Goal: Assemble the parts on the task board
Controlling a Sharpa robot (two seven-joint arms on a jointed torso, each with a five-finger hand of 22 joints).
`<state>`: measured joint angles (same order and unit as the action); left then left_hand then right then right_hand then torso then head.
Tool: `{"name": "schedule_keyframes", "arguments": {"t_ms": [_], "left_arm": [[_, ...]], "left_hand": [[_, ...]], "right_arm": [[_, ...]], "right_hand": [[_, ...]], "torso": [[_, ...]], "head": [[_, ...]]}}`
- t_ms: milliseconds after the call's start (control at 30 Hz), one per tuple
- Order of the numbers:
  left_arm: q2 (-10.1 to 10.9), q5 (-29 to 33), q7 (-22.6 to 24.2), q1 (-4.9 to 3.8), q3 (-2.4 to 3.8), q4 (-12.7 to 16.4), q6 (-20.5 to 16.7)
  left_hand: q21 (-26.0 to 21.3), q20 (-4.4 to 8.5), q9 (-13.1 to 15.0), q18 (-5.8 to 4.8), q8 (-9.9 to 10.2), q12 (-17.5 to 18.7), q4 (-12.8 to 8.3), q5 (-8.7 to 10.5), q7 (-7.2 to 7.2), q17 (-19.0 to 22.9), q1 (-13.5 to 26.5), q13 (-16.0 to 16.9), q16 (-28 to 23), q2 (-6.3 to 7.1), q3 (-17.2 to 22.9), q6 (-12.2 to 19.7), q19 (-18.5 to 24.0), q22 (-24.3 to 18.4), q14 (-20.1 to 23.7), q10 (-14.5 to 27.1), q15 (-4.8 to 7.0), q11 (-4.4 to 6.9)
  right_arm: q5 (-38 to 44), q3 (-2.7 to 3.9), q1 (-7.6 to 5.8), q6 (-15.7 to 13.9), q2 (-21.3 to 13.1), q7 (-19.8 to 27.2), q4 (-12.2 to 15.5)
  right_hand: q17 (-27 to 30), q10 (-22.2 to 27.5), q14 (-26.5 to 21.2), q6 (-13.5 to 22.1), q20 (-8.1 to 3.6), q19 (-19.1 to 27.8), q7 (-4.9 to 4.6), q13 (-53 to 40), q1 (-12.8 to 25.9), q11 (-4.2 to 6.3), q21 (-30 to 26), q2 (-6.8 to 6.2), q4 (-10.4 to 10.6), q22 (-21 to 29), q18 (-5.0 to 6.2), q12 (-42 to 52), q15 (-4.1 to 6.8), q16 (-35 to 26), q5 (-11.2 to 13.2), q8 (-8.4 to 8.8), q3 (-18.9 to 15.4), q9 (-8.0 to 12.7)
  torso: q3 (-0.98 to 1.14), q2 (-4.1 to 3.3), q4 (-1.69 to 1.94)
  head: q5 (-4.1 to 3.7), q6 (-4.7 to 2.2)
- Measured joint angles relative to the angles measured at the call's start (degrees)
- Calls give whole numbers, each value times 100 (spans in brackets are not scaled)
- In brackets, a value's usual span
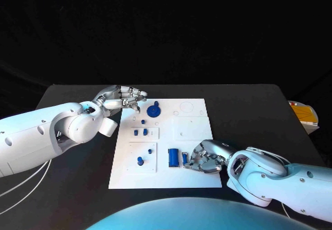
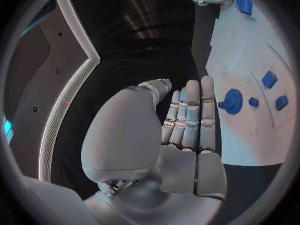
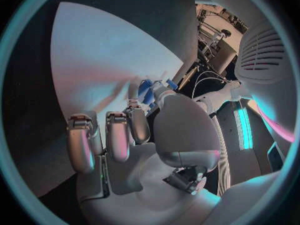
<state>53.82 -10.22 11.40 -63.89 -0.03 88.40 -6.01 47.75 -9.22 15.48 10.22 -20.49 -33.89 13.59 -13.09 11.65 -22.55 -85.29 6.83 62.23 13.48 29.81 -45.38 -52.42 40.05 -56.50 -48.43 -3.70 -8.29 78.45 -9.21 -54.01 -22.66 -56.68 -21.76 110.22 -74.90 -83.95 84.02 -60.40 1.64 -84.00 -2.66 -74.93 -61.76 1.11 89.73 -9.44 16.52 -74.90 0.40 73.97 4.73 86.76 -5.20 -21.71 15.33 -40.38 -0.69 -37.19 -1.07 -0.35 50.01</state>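
The white task board (image 1: 197, 129) lies in the middle of the black table. A blue gear (image 1: 153, 110) (image 2: 233, 101) stands at its far left, with small blue parts (image 1: 141, 132) nearer me and another (image 1: 140, 160) at the near left. A blue block (image 1: 173, 158) lies near the front. Beside it a narrow blue part (image 1: 184, 157) (image 3: 145, 91) sits near the curled fingers of my right hand (image 1: 205, 157) (image 3: 134, 135), which hovers over the board. My left hand (image 1: 123, 99) (image 2: 187, 125) hovers at the board's far left corner, fingers partly bent, holding nothing.
A yellow and white object (image 1: 304, 114) sits at the table's right edge. Bare black table lies to the left and right of the board. Round outlines (image 1: 186, 105) mark the board's far right part.
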Motion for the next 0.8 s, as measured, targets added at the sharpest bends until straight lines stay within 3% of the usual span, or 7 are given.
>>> {"name": "schedule_keyframes", "arguments": {"t_ms": [433, 500, 567, 800], "left_arm": [[3, 0, -1, 0, 0, 3, 1], [4, 0, -1, 0, 0, 3, 1], [5, 0, -2, 0, 0, 3, 1], [7, 0, -3, 0, 0, 0, 2]], "left_hand": [[0, 0, -1, 0, 0, 0, 0, 0, 0, 0, 0, 0, 0, 0, 0, 0, 0, 4, 0, 0, 0, 0], [0, 0, 0, 0, 0, 0, 0, 0, 0, 0, 0, 0, 0, 0, 0, 0, 0, 4, 0, 0, 0, 0], [0, 0, -1, 0, 0, 0, 0, 0, 0, 0, 0, 1, 0, 0, 0, 0, 0, 4, 0, 0, 0, 0], [0, 0, -1, 0, 0, 0, 0, 0, 0, 0, 0, 1, 0, 0, 0, 0, 0, 4, 0, 0, 0, 0]], "right_arm": [[26, 0, 0, 79, 69, -41, -94], [32, 0, 0, 76, 77, -54, -111], [40, 0, 1, 70, 87, -71, -133], [61, 2, 0, 55, 126, -107, -195]], "right_hand": [[0, 0, 0, 0, 0, 0, 0, 1, -83, 0, 0, 83, 16, -4, 0, 22, 0, 0, -5, 0, -16, 2], [0, 0, 0, 0, 0, 0, 0, 1, -82, 0, 0, 85, 27, -4, 0, 22, 0, 0, -76, 0, -39, 12], [0, 0, 0, 0, 0, 0, 0, 1, -43, 0, 0, 168, 31, -4, 0, 22, 0, 0, -181, 0, -95, 18], [-5, 0, 0, -2, 1, 0, 3, 1, 3, 0, 0, 214, 31, -4, 0, 45, -1, 0, -224, -2, -95, 15]], "torso": [[-6, 1, 3], [-5, 1, 3], [-4, 1, 3], [-3, -4, -2]], "head": [[9, 0], [12, 0], [12, 0], [15, 0]]}}
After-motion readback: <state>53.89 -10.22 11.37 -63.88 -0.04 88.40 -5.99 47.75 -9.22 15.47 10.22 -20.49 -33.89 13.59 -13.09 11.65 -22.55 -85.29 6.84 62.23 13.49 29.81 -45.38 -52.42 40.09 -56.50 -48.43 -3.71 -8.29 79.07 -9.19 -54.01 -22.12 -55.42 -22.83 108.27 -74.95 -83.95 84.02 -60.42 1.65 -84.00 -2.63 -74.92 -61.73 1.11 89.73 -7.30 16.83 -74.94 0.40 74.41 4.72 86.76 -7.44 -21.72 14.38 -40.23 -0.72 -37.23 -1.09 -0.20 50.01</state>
